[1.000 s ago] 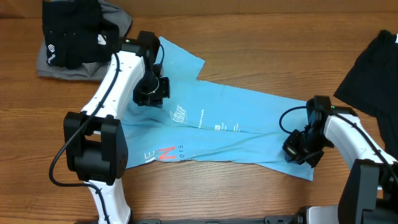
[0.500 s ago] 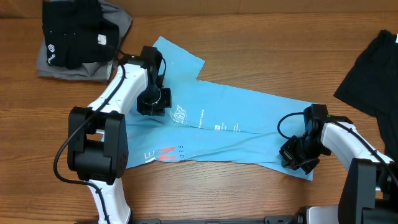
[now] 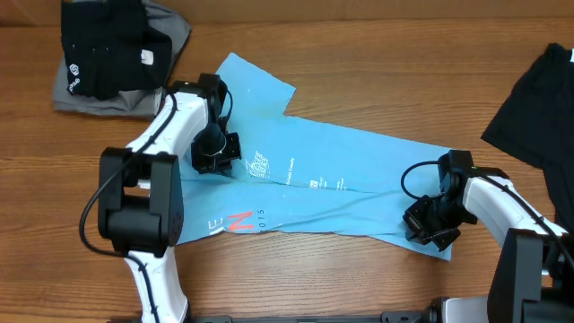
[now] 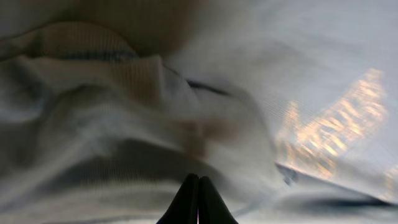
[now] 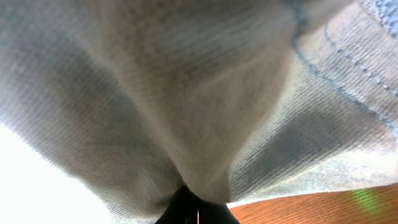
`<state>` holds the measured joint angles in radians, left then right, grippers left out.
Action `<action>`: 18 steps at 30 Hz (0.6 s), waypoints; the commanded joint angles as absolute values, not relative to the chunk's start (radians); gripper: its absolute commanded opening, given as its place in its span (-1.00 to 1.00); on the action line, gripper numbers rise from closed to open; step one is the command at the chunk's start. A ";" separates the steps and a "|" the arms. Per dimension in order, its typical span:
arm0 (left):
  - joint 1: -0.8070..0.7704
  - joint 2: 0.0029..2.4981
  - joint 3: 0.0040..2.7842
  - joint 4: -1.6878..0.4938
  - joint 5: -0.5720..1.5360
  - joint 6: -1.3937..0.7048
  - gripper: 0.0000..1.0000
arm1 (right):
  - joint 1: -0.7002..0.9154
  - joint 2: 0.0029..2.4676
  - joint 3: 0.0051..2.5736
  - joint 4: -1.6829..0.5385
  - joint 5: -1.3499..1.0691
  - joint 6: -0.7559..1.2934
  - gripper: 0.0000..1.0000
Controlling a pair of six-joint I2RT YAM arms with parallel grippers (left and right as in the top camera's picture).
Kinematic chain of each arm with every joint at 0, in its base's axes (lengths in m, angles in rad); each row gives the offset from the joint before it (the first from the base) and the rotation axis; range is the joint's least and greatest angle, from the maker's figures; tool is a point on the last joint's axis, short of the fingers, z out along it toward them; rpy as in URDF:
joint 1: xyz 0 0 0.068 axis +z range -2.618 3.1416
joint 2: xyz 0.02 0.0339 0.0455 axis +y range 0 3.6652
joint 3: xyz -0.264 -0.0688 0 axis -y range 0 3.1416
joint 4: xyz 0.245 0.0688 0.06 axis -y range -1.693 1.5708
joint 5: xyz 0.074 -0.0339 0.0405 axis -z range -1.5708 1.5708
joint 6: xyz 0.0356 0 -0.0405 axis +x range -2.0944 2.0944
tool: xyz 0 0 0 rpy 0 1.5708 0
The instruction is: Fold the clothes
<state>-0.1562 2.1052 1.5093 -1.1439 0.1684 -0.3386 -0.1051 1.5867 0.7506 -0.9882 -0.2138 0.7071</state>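
The light blue T-shirt (image 3: 341,193) lies spread across the middle of the worktop (image 3: 377,54), with the left jaws closed and empty just above the cloth near its upper-left end and the right jaws pinched shut on its lower-right edge.

t-shirt (image 3: 359,170) light blue, white lettering, red print; folded garments (image 3: 103,54) black, grey

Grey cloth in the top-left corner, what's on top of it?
A black garment sits on the grey cloth, hiding most of it; only its edges show.
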 commanded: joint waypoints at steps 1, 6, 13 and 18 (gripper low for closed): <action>-0.151 2.175 1.499 -1.144 0.177 -0.355 -0.92 | -0.107 1.573 0.740 -0.978 -0.215 0.720 -0.92; -0.151 2.228 1.499 -1.090 0.177 -0.356 -0.92 | -0.107 1.573 0.739 -0.987 -0.215 0.720 -0.92; -0.112 2.252 1.499 -0.949 0.156 -0.417 -0.76 | -0.107 1.573 0.739 -1.078 -0.203 0.774 -0.92; -0.024 2.252 1.506 -0.926 0.121 -0.471 -0.61 | -0.107 1.573 0.739 -1.120 -0.157 0.847 -0.93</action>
<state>-0.0990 2.1536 1.5211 -0.9844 0.2535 -0.4244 -0.1047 1.5864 0.7452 -1.1160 -0.1940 0.7860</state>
